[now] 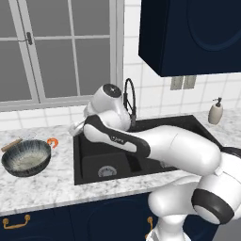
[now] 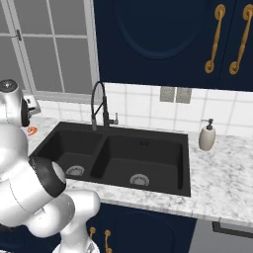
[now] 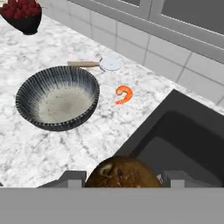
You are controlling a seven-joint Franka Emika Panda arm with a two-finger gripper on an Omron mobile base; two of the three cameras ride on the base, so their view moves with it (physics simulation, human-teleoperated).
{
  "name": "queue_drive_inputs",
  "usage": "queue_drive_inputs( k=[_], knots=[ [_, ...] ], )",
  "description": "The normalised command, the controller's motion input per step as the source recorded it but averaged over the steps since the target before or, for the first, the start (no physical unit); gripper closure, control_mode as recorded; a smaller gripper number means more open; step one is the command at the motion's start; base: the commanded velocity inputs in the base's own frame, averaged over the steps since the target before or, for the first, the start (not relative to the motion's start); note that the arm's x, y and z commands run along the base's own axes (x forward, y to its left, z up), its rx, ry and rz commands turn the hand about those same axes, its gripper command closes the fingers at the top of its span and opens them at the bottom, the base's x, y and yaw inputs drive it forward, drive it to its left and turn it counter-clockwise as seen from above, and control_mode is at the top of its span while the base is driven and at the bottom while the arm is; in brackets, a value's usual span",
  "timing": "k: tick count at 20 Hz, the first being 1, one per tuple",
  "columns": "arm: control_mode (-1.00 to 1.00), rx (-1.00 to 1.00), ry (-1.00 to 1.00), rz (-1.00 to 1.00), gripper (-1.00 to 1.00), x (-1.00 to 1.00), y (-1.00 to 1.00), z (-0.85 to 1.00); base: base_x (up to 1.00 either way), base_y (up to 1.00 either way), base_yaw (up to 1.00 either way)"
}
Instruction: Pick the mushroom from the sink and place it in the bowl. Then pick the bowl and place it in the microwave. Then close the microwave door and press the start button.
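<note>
The brown mushroom (image 3: pixel 122 173) sits between my fingers at the bottom of the hand view, with my gripper (image 3: pixel 124 177) shut on it. The gripper hangs over the left rim of the black sink (image 3: pixel 183 140), above the marble counter. The bowl (image 3: pixel 59 103), dark streaked outside and pale inside, stands empty on the counter a short way further left. In the left base view my hand (image 1: pixel 76 128) is at the sink's (image 1: pixel 108 160) left edge, with the bowl (image 1: pixel 27 157) to its left. The microwave and its door are out of view.
An orange shrimp (image 3: pixel 124 94) lies between bowl and sink. A wooden-handled tool with a white round head (image 3: pixel 94 64) lies behind the bowl. A dark bowl of red fruit (image 3: pixel 24 13) stands further off. The faucet (image 1: pixel 130 101) rises behind the sink, and a soap dispenser (image 2: pixel 207 136) stands at its right.
</note>
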Motion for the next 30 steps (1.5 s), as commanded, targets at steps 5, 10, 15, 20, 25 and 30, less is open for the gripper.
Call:
queue_drive_inputs(
  k=[5,10,15,20,25,30],
  knots=[
    [-1.00,0.12,0.13,0.00,1.00,-0.10,0.36,0.00,0.00,0.00,0.00],
    [-1.00,0.03,0.13,0.00,1.00,0.00,0.60,0.00,0.00,0.00,0.00],
    [-1.00,-0.02,0.18,0.00,1.00,0.00,0.61,-0.04,0.00,0.00,0.00],
    [-1.00,-0.22,0.13,0.00,1.00,0.09,0.61,-0.19,0.00,0.00,0.00],
    [-1.00,-0.16,0.06,0.00,1.00,0.14,0.46,-0.16,0.00,0.00,0.00],
    [-1.00,-0.03,0.03,0.00,1.00,0.25,0.19,-0.22,0.00,0.00,0.00]
  ],
)
